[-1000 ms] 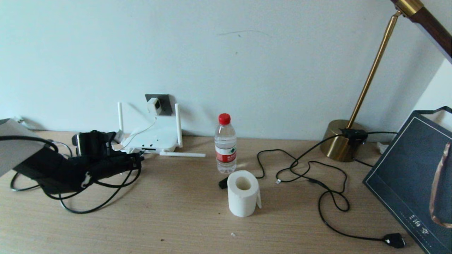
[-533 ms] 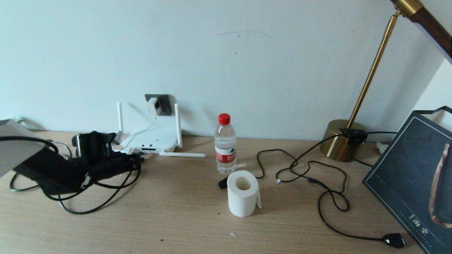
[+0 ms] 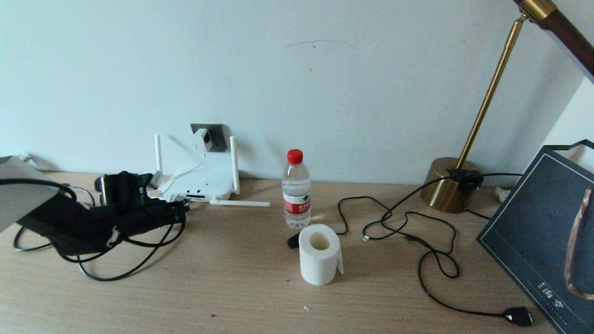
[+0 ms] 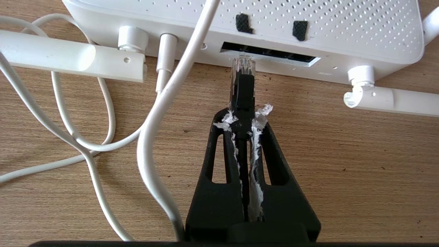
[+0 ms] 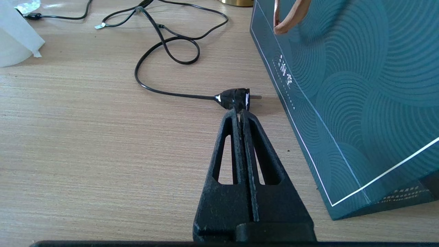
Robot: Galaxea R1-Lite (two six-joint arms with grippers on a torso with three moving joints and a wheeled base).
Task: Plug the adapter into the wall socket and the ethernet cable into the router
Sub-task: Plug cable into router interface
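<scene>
A pale, plain wall rises directly behind a light wood-grain desk. A brass desk lamp stands against that wall at the desk's right end, its slanted stem reaching up past the frame. Lighting is even and soft.

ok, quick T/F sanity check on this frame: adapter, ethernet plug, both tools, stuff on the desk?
1. The adapter sits in the wall socket. True.
2. The left tool is open and holds nothing. False: it is shut on the ethernet cable, just behind the clear plug.
3. The plug's clear tip is at the router port slot. True; how deep it sits cannot be told.
4. The right tool grips the black lamp plug. False: it is shut and empty, with the plug lying on the desk beyond its tips.
5. The water bottle lies on its side. False: it stands upright behind the paper roll.
</scene>
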